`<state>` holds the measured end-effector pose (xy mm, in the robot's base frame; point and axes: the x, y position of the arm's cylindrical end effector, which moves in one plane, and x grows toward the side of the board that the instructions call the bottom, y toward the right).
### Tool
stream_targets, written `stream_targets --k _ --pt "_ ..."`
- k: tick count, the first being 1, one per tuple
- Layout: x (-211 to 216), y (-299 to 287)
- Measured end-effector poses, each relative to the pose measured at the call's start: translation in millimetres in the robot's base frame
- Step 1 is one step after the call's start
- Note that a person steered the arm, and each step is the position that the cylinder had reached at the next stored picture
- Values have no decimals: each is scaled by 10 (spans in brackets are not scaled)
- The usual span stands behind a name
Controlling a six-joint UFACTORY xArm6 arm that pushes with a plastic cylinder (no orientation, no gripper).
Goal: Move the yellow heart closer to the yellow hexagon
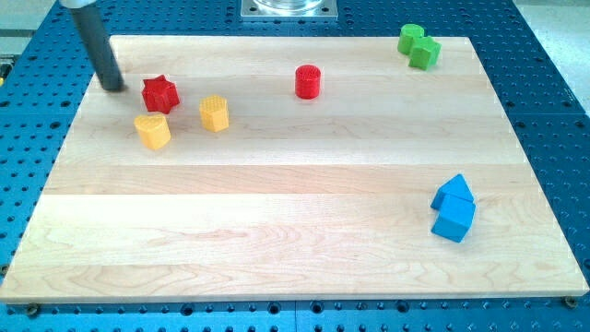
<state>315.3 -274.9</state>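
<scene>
Resting my tip (114, 88) beside ridged red star (159, 94).

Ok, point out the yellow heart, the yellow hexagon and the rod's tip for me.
yellow heart (153, 130), camera view, middle of its top face.
yellow hexagon (214, 112), camera view, middle of its top face.
my tip (113, 88), camera view, rod's very end, left of the red star (159, 93).

the pale wooden board (295, 231) looks smooth and matt, with visible grain. the blue perforated metal table (544, 83) under it looks matt.
</scene>
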Motion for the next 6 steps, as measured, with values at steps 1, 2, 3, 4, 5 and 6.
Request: stream_targets --k 1,2,3,4,5,6 --pt "902 203" --pt "1034 459" --pt "865 1049" --pt "1153 998" --pt "1231 1327" --pt "1024 1467"
